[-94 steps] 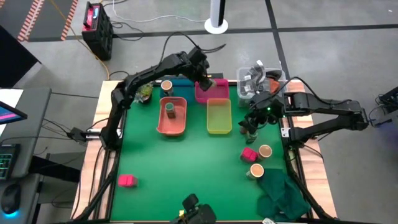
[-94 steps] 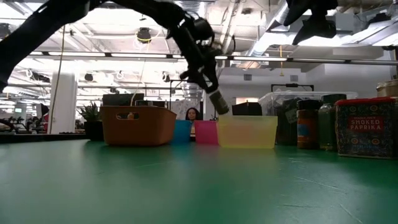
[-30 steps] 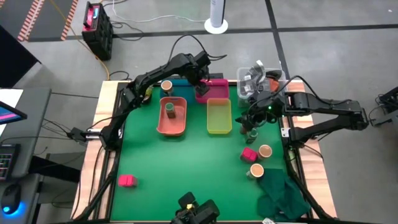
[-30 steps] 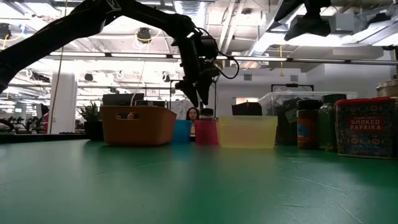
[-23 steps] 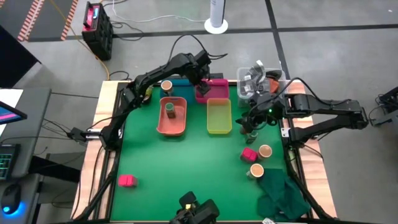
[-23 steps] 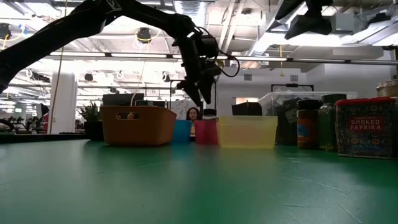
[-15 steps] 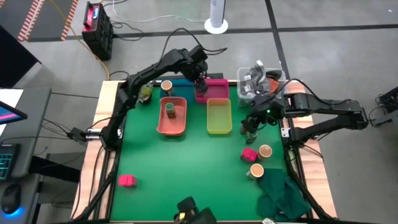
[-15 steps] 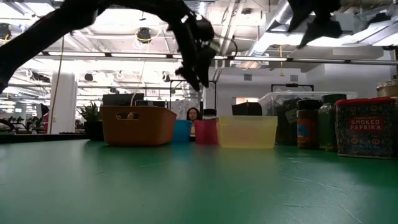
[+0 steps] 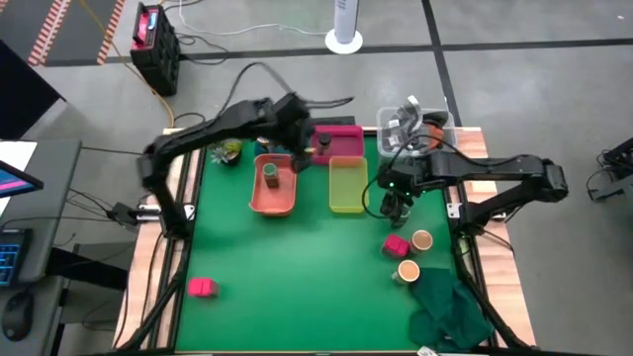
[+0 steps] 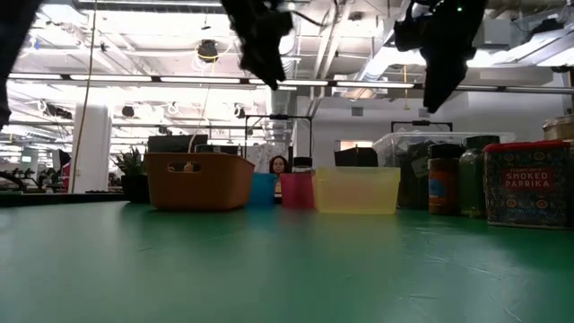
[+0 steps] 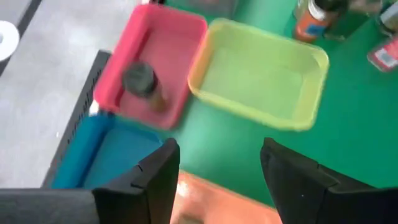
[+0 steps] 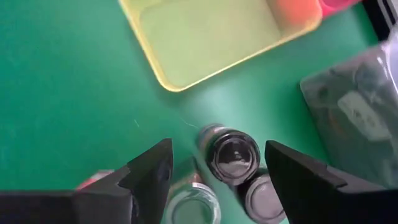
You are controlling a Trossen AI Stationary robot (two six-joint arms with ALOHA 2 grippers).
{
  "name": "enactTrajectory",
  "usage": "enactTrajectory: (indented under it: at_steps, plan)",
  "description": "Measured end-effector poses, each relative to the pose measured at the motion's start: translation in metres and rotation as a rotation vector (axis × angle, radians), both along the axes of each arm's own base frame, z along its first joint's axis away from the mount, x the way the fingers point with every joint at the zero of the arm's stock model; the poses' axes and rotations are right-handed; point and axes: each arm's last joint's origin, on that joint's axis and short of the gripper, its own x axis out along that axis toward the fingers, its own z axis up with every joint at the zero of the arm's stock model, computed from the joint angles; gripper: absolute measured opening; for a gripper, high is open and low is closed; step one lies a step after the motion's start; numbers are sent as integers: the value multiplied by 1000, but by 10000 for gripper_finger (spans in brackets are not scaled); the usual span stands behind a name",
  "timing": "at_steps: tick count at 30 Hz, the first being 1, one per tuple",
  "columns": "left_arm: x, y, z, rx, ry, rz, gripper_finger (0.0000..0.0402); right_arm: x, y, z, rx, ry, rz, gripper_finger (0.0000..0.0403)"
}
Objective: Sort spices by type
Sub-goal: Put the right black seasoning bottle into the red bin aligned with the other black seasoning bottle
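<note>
The left gripper (image 11: 214,171) hangs spread and empty near the pink tray (image 11: 163,59), which holds one bottle (image 11: 143,83). The right gripper (image 12: 217,171), fingers apart, hovers over dark jars (image 12: 234,155).

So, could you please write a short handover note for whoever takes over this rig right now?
Left gripper: open, empty, above the table near the pink tray.
Right gripper: open, empty, hovering over the black-capped bottles beside the yellow tray.
Done: one dark-capped jar stands in the pink tray; one jar stands in the orange tray.
Left: the yellow tray holds nothing. Loose on the mat: the bottle cluster, two tan-topped jars, a pink box beside them, and another pink box at the near left.
</note>
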Motion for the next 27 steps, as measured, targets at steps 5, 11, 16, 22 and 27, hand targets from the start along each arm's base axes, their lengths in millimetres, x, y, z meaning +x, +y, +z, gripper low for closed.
enactTrajectory:
  at_steps: [5,11,16,22,27]
  plan:
    - [-39,-35,1,15,-108,111,207,1,-3,0,-42,24,132,308]
    - [-78,-57,22,-15,-262,263,207,0,-4,0,-53,45,187,385]
    - [-93,-63,37,-41,-363,324,207,-1,-6,-1,2,42,184,383]
    - [-93,-73,32,6,-282,301,207,-1,-20,0,-4,22,131,378]
    - [-95,-80,27,76,-194,292,207,-2,-30,-12,-2,17,82,378]
